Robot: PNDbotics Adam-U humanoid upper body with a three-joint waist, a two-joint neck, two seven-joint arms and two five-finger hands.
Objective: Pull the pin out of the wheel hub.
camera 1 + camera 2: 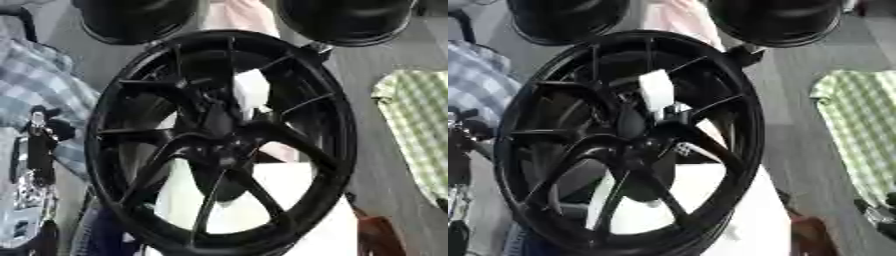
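A large black spoked alloy wheel [223, 145] was seen filling the view, its hub [223, 145] at centre. A black and silver robot hand [35, 150] was visible at nine o'clock, well apart; its finger state could not be told. The pin could not be made out.

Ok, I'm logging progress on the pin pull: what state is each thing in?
Wheel: lying flat, face toward the camera.
White piece: at the hub among the spokes, not pulled out, no hand on it.
Left hand: at the left edge, off the wheel.
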